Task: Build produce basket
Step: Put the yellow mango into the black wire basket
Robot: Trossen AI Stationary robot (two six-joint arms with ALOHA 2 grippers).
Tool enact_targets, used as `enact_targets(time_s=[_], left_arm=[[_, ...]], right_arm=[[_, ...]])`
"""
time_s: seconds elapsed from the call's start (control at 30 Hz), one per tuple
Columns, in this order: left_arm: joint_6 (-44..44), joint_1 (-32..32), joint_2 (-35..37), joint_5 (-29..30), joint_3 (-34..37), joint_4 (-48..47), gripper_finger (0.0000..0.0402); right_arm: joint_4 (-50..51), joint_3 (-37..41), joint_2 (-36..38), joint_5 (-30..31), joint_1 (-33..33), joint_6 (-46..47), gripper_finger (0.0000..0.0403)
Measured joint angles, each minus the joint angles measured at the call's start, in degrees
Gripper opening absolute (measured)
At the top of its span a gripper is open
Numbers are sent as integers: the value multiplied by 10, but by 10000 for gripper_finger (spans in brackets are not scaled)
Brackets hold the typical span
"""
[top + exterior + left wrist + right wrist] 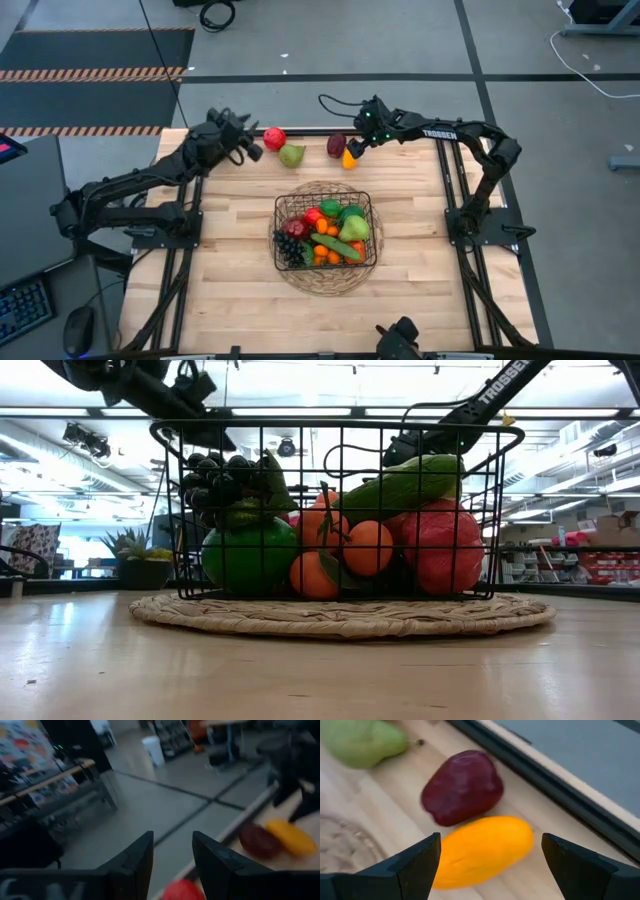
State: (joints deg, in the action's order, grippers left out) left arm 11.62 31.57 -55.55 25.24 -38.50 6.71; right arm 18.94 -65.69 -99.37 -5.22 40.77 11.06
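Note:
The black wire basket (368,205) stands on a round woven mat (325,283) at the table's middle and holds several toy fruits and vegetables, among them grapes, oranges and a cucumber (405,485). At the far edge lie a red apple (274,138), a green pear (291,155), a dark plum (336,146) and a yellow lemon (348,158). My left gripper (250,148) is open, just left of and above the apple (182,891). My right gripper (491,840) is open wide, above the lemon (482,850), not touching it.
The four loose fruits lie close together near the table's far edge (560,795), the plum (462,787) against the lemon. The basket is piled to its rim (335,428). A small potted plant (140,555) shows beyond the table. Bare wood lies to the left and right of the mat.

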Motion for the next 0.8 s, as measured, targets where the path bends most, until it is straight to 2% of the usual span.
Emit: enact_targets(time_s=[0.17, 0.47, 0.67, 0.8], left_arm=[[14, 22, 0, -12, 0, 58, 148], [31, 50, 0, -66, 0, 130, 148], [31, 49, 0, -75, 0, 169, 149], [26, 49, 0, -76, 0, 169, 145]], right_arm=[[-4, 2, 0, 26, -7, 30, 349], [-19, 35, 0, 26, -7, 59, 349], [-87, 71, 0, 27, -7, 68, 349], [-179, 114, 0, 35, -7, 72, 349]])
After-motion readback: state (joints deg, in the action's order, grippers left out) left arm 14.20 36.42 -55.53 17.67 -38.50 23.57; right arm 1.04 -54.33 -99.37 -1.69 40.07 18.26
